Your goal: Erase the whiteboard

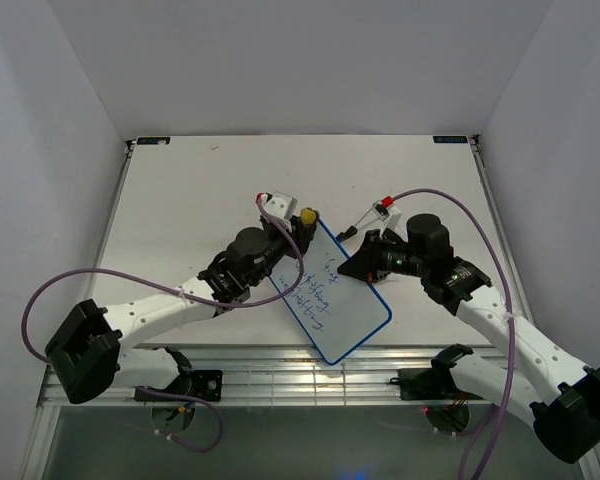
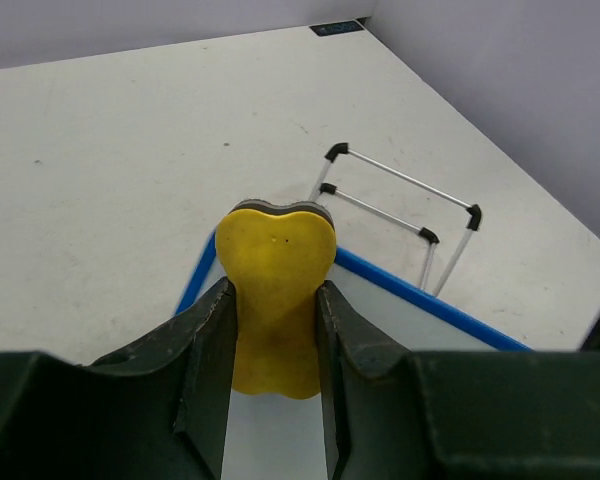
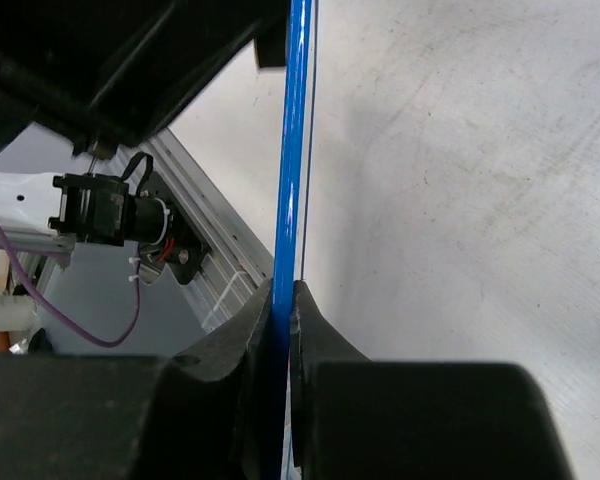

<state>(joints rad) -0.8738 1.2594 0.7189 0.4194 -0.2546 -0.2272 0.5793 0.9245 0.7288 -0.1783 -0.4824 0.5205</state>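
Observation:
The whiteboard (image 1: 335, 300) has a blue frame and dark handwriting across its middle, and is held slanted in the air above the table's front centre. My left gripper (image 1: 302, 226) is shut on a yellow eraser (image 1: 307, 215) at the board's far corner. In the left wrist view the eraser (image 2: 277, 290) sits between the fingers (image 2: 205, 345) over the board (image 2: 400, 325). My right gripper (image 1: 358, 266) is shut on the board's right edge. In the right wrist view the blue frame (image 3: 296, 150) runs edge-on between the pads (image 3: 310, 320).
A wire stand (image 2: 405, 205) lies on the table just beyond the board's far edge. The aluminium rail (image 1: 280, 375) runs along the table's front edge. Purple cables loop off both arms. Grey walls enclose the table.

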